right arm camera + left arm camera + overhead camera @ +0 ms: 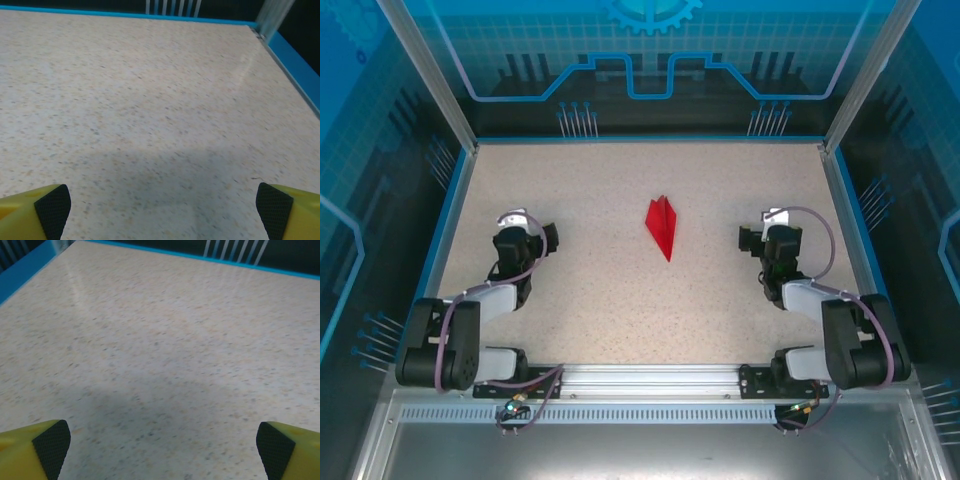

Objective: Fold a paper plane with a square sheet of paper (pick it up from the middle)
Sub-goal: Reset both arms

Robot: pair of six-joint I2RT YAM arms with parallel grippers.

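Toward the left and right edges of the worktop [620, 310], noted left gripper [162, 447] and right gripper [162, 207] spread wide, nothing held. Found paper plane [662, 225] near mid-worktop, well apart from both, nose toward the near edge. Judged light, flimsy, slide-prone; recommend gentle pinch across centre ridge, mid-length.

Left tool [162, 447] spread wide, holding nothing; right tool [163, 207] the same.

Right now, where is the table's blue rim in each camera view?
Top external: blue rim along the far edge and both sides.
Left wrist: blue rim across the top and upper-left corner.
Right wrist: blue rim across the top and down the right.
Shared landmark: the speckled tabletop.
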